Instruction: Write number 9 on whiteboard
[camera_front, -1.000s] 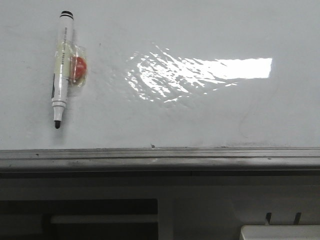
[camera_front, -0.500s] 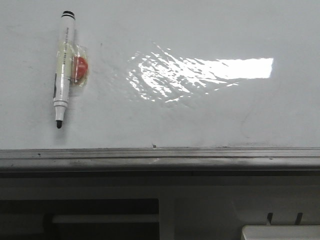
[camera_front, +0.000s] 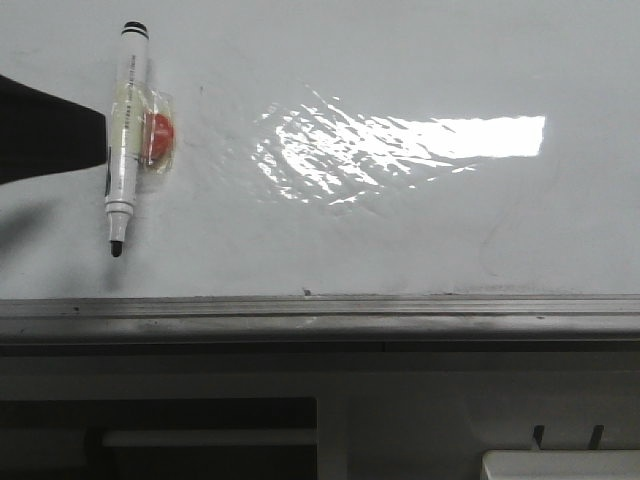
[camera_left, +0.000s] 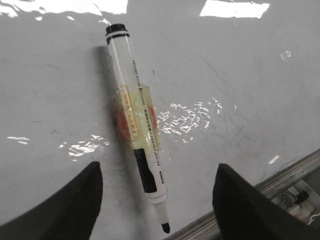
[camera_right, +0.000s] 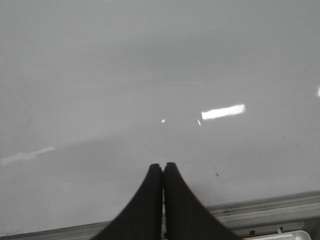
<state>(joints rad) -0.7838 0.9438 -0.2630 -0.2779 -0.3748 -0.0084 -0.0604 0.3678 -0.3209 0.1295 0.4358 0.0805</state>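
Observation:
The whiteboard (camera_front: 400, 230) lies flat, glossy, with a bright glare patch. No number 9 shows on it. A white marker (camera_front: 125, 140) with a black uncapped tip lies at its left, a red piece (camera_front: 158, 138) taped to its side. My left gripper (camera_front: 60, 130) comes in from the left edge, right beside the marker's barrel. In the left wrist view the gripper (camera_left: 159, 167) is open, its fingers standing either side of the marker (camera_left: 131, 85) near its tip end, apart from it. My right gripper (camera_right: 163, 165) is shut and empty over bare board (camera_right: 150, 75).
A dull grey metal edge strip (camera_front: 320, 315) runs along the board's near side. Below it are dark frame parts and a white tray-like object (camera_front: 560, 465) with a rounded corner at the lower right.
My left gripper has come into the front view from the left and now reaches the marker's side. The marker and board have not moved.

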